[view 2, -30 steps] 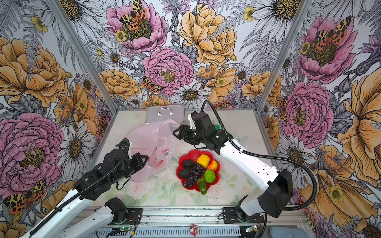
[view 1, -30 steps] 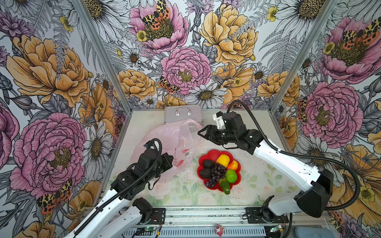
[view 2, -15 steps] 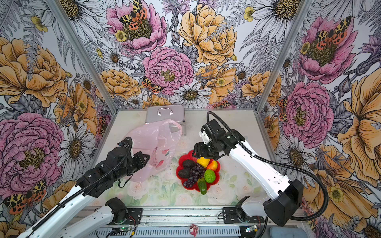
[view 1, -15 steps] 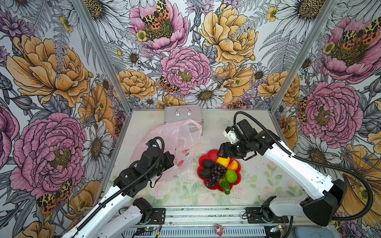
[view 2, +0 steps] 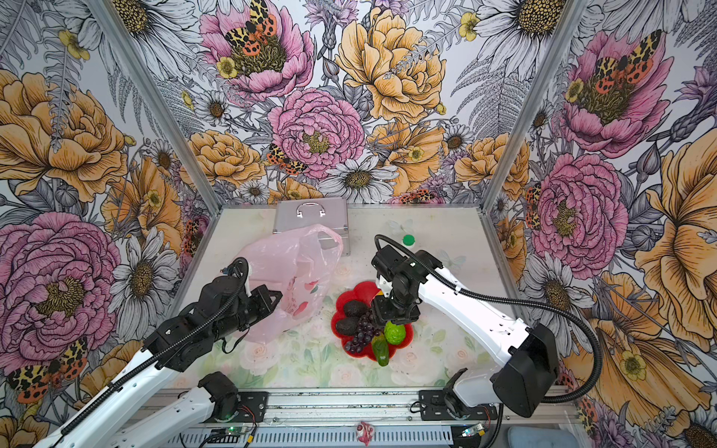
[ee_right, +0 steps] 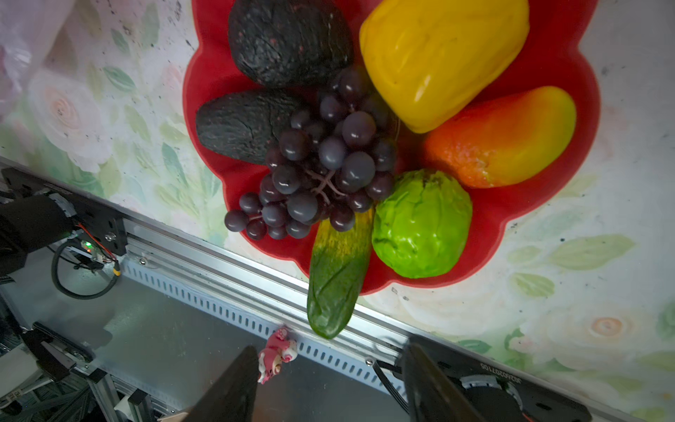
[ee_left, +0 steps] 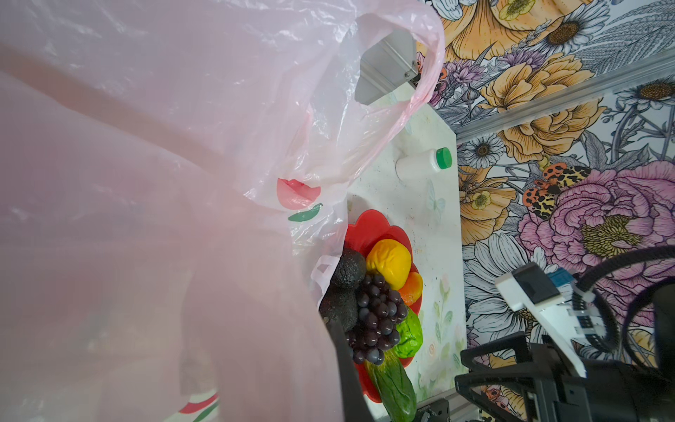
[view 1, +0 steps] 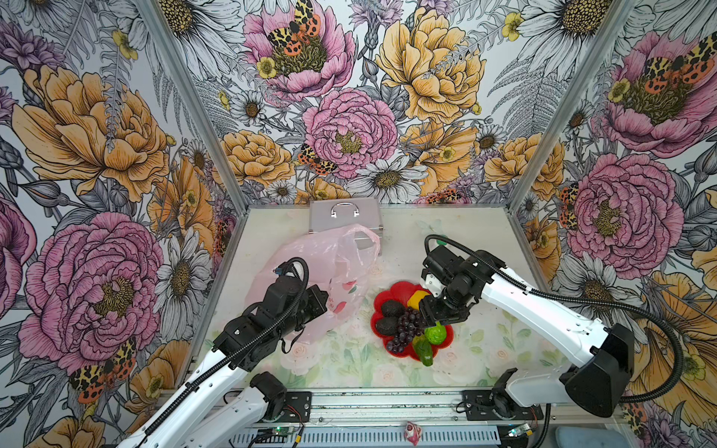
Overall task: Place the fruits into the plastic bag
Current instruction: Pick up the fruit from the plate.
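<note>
— Seven fruits (view 1: 407, 327) and vegetables, all heaped on the red plate (view 1: 395, 291) at the lower middle of the bench (view 1: 477, 225).

— Which ones?

— Two avocados (ee_right: 288, 40), a grape bunch (ee_right: 321, 164) in the middle, a yellow lemon (ee_right: 442, 54), an orange-yellow mango (ee_right: 504, 139), a lime (ee_right: 420, 226), and a long green cucumber (ee_right: 336, 277) poking out over the plate's rim.

— And the plastic bag (view 1: 310, 263)?

— Just left of the plate in both top views, puffed up off the bench. Its handle loop reaches over the corner of the silver case (view 1: 345, 217) by the back wall.

— What are the arms doing?

— The left fingers (ee_left: 347, 372) are pressed together on the bag's near edge, and the pink film drapes across most of that wrist's view. The right fingers (ee_right: 230, 394) stand apart with nothing between them, hanging just above the right side of the plate.

— Anything else about?

— A white bottle (ee_left: 420, 166) with a green cap, well apart from the plate, toward the upper right of the bench.
</note>
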